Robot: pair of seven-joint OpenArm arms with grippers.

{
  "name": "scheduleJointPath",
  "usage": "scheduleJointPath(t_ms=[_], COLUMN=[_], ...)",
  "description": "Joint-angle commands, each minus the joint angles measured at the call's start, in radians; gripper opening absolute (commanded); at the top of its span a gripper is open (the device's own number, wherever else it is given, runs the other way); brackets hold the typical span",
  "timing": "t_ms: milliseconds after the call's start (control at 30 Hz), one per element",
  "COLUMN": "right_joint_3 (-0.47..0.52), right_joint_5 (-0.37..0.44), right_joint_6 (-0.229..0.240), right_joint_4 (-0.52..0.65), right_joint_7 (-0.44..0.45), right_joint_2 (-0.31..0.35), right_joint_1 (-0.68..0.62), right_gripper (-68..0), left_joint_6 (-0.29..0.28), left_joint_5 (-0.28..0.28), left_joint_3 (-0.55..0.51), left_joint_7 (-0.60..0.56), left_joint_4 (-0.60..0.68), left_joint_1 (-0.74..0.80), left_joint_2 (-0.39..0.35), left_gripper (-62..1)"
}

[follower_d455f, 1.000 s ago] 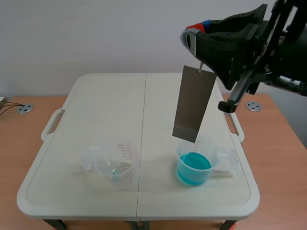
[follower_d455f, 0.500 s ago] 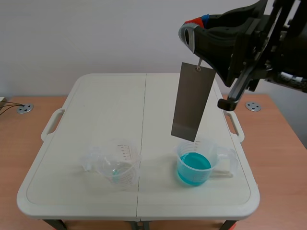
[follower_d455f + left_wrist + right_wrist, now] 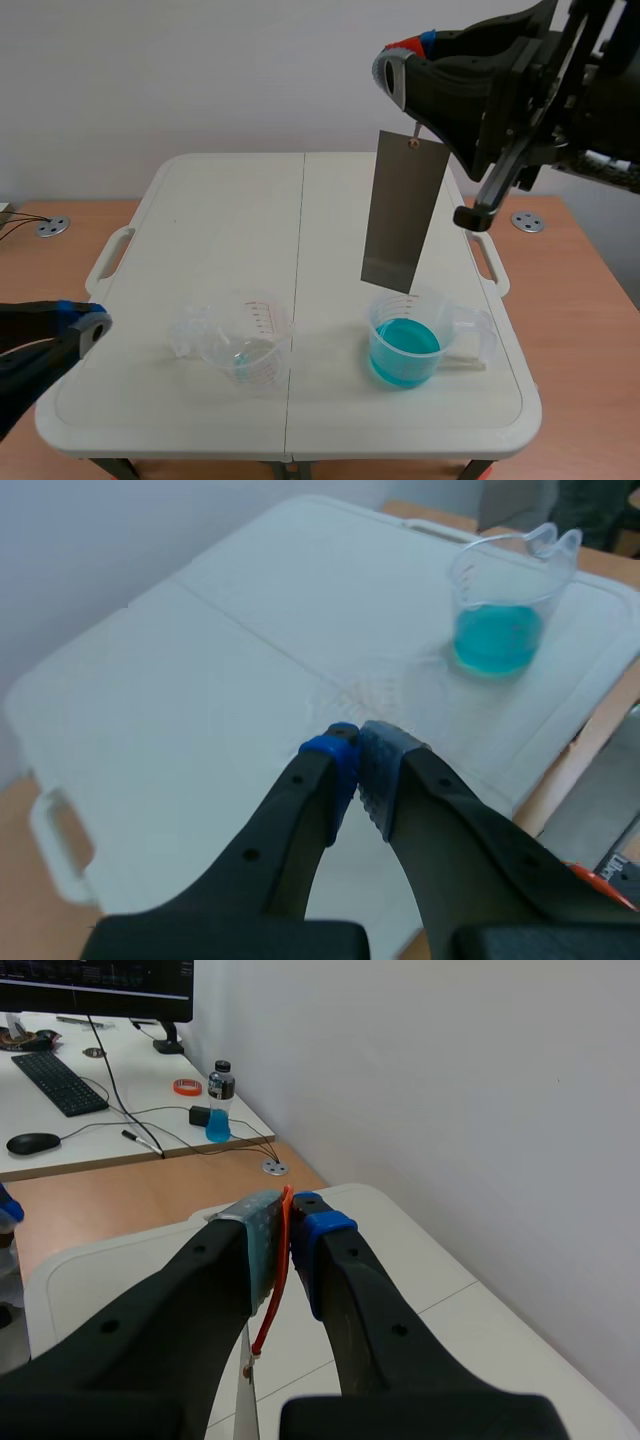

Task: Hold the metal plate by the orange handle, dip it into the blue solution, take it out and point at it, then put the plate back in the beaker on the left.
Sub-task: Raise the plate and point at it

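Above a clear plastic beaker of turquoise-blue solution [image 3: 405,348] hangs a dull grey rectangular metal plate [image 3: 403,212]. Its thin orange wire handle [image 3: 272,1305] shows between the 2 pads of the black right gripper [image 3: 290,1225], 1 bright blue, 1 grey-green and dotted. Left of that beaker, a second clear plastic beaker [image 3: 248,345] carries red graduation marks. The black left gripper [image 3: 358,765] shows 1 blue pad and 1 dotted grey pad. Under both beakers is an off-white plastic folding table [image 3: 230,210], set on a pale brown wooden desktop [image 3: 585,300].
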Motion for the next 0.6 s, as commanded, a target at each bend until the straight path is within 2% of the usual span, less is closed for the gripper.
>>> scheduleJointPath(t_ms=[0,133,233,567], right_joint_3=[0.015,0.015,0.015,0.015], right_joint_5=[0.015,0.015,0.015,0.015], right_joint_6=[0.007,0.007,0.007,0.007], right_joint_4=[0.018,0.018,0.018,0.018], right_joint_7=[0.014,0.015,0.015,0.015], right_joint_2=[0.013,0.013,0.013,0.013], right_joint_1=[0.012,0.012,0.012,0.012], right_gripper=[-66.2,-66.2,-66.2,-66.2], left_joint_6=[-0.016,-0.072,-0.104,-0.097], left_joint_5=[-0.013,-0.007,0.031,0.035], left_joint_3=[0.026,0.129,0.211,0.413], left_joint_7=[0.016,0.084,0.122,0.298], left_joint_4=[0.005,0.005,0.005,-0.067], left_joint_1=[-0.045,-0.143,-0.210,-0.415], left_joint_2=[0.007,0.007,0.008,0.069], left_gripper=[-59.2,-59.2,-59.2,-59.3])
